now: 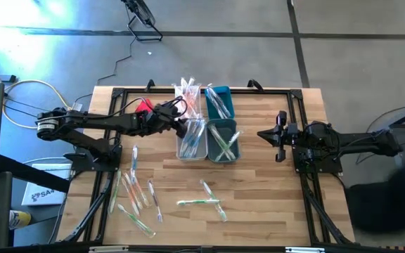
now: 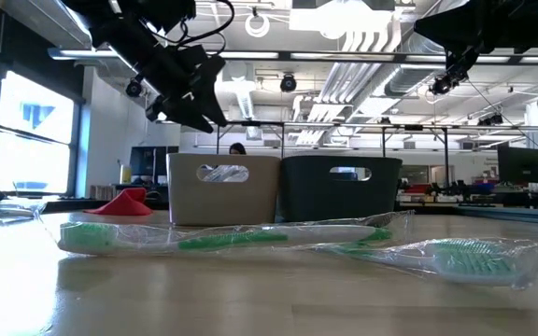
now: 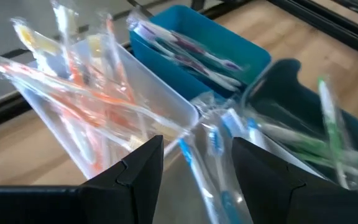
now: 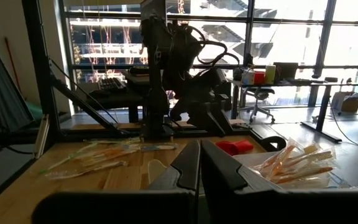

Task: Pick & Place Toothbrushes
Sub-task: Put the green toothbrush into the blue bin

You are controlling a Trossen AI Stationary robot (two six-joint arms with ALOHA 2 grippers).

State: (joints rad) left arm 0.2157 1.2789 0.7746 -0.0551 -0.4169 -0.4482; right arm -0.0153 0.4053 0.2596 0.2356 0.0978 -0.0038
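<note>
My left gripper hovers open over four small bins in the middle of the table. In the left wrist view its fingers stand on either side of a wrapped blue toothbrush that sticks up from the near-left pale bin. I cannot see them touching it. The far-left clear bin holds orange and pink brushes. The teal bin and the dark teal bin hold more, the latter green ones. Loose wrapped toothbrushes lie on the table's near left. My right gripper waits shut and empty at the right.
A red cloth lies under my left arm, left of the bins. Two green toothbrushes lie near the front centre, close to the low camera. A black frame borders the table. Bare wood lies between the bins and my right arm.
</note>
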